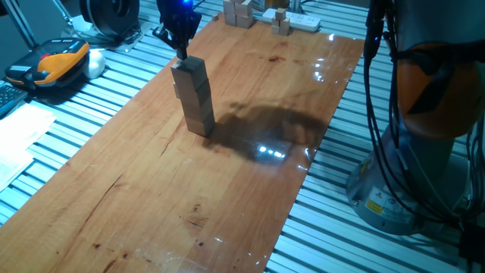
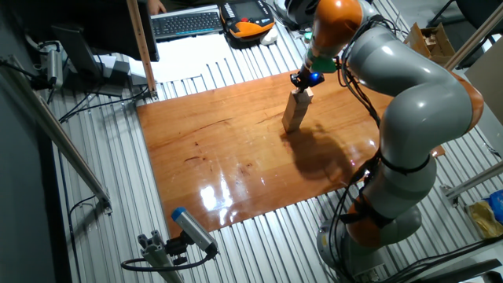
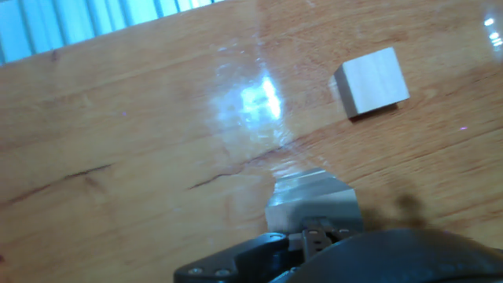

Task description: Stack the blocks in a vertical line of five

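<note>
Item 1, leftmost: stack of blocks (image 1: 195,98), pale wood, standing on the surface (image 1: 250,197). Leans a little; level count not clear, roughly four.

Item 2: hand (image 1: 180,51), dark, directly over the stack's top and touching or just above it. Its fingers are closed; whether they are closed on any part of the top block cannot be told.

Item 3, hand view, right: a block top (image 3: 372,80), seen from above.

Handling note: whether the hand has anything to place or release cannot be told. Lift straight up, avoid any sideways nudge.

A glossy wooden board (image 1: 250,152) lies on a ribbed metal table (image 1: 98,98), reflecting overhead light
</note>
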